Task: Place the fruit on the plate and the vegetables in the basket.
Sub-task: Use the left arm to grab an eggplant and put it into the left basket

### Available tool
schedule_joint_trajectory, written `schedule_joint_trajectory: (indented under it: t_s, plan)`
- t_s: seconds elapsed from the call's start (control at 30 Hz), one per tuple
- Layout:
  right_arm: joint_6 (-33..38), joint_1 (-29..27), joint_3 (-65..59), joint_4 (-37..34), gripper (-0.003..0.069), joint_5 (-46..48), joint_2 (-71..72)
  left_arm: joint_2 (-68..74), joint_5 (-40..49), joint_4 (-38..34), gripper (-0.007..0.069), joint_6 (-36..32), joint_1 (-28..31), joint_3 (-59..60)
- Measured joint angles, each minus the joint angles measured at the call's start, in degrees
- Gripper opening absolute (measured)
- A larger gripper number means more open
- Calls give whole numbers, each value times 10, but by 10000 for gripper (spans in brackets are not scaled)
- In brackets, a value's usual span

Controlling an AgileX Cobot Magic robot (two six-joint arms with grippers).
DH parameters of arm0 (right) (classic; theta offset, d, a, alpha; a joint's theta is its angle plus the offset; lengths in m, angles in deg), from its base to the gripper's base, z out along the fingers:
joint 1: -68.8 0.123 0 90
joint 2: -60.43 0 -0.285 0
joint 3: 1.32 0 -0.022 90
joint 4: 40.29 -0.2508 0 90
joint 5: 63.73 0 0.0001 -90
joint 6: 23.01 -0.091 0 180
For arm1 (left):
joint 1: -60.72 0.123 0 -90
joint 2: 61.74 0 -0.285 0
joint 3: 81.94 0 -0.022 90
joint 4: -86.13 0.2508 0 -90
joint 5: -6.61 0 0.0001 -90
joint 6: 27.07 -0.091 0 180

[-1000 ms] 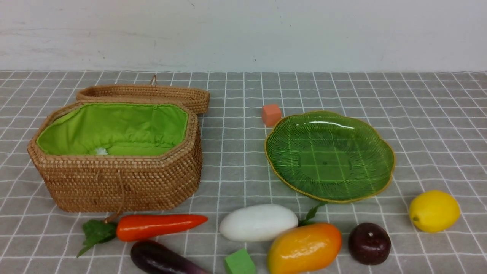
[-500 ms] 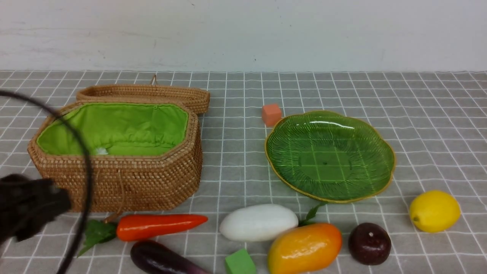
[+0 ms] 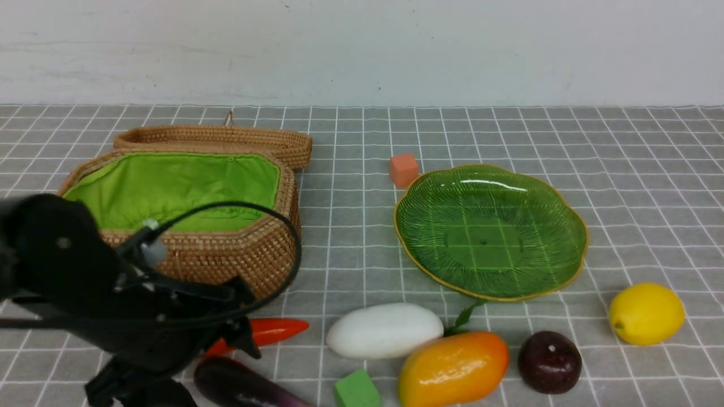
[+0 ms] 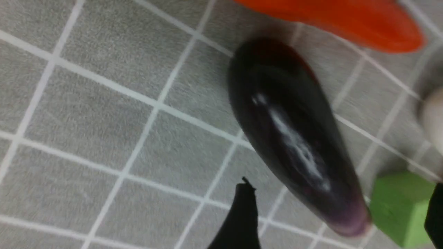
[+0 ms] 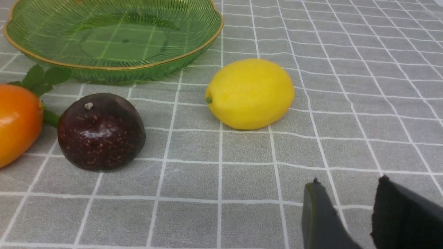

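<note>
The left pincer, released with its tips spread wide, hovers near the long glossy dark purple eggplant on the table's near edge. The right pincer is parted around nothing. Near that edge too lie a green cube, a glossy orange-yellow mango and a round maroon fruit. Beyond are the orange-red carrot, white oblong vegetable and yellow lemon; farther, the green-lined wicker basket and empty green glass dish, an orange cube just beside it.
</note>
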Motion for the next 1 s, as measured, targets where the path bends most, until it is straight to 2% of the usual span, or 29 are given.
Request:
schedule_joint_trajectory:
  t_s: [0.17,0.3,0.33,0.43,0.6,0.83,0.93,1.0]
  plan:
    - [0,0,0,0,244,0,0,67,-39,-26,626,4,0,0]
    - [0,0,0,0,244,0,0,103,-63,-33,519,0,0,-1]
    - [0,0,0,0,244,0,0,103,-63,-33,512,-1,0,-1]
    - [0,0,0,0,244,0,0,98,-60,-35,414,-20,0,-2]
    - [0,0,0,0,244,0,0,45,-7,-37,417,-40,0,-2]
    - [0,0,0,0,244,0,0,-94,46,-92,417,-41,1,-11]
    - [0,0,0,0,244,0,0,-146,25,-103,417,-23,34,-53]
    - [0,0,0,0,244,0,0,-154,-3,-104,417,-16,85,-93]
